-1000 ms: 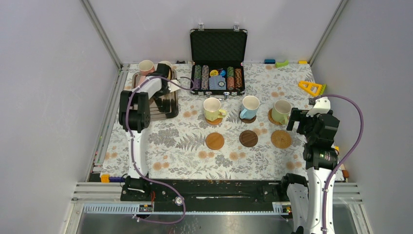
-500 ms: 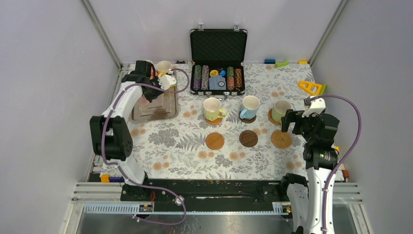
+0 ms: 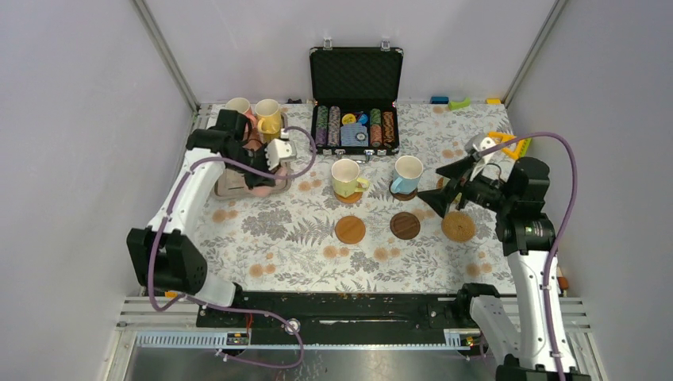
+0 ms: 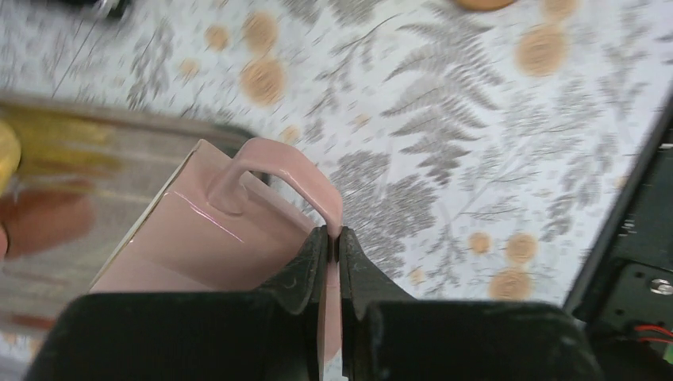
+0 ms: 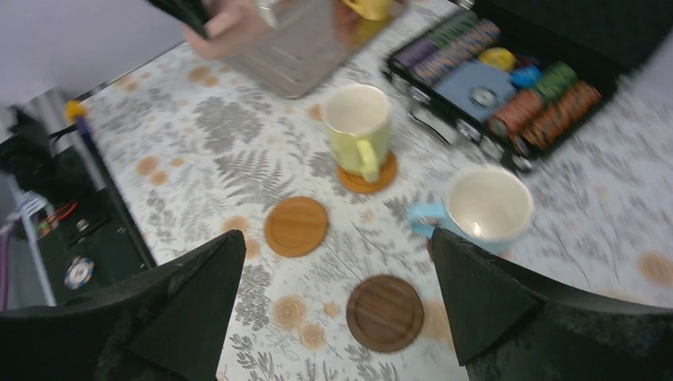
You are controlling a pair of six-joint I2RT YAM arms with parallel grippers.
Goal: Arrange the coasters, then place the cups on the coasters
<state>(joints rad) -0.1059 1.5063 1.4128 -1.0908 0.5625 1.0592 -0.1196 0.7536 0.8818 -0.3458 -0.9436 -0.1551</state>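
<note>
Five glossy ceramic mugs show. The closed left gripper [image 4: 333, 238] pinches a pink mug [image 4: 198, 246] by its handle over the silver metal tray [image 4: 87, 147]. A pale mug [image 3: 237, 105] and a yellow mug [image 3: 267, 117] stand at the tray's far end. A lime-yellow mug [image 3: 347, 176] and a light blue mug [image 3: 407, 173] each sit on a round coaster. Three bare discs lie in a row in front (smooth tan wood coaster [image 3: 350, 229], dark wood coaster [image 3: 405, 225], woven tan coaster [image 3: 458, 226]). The right gripper [image 5: 337, 242] gapes wide, empty.
</note>
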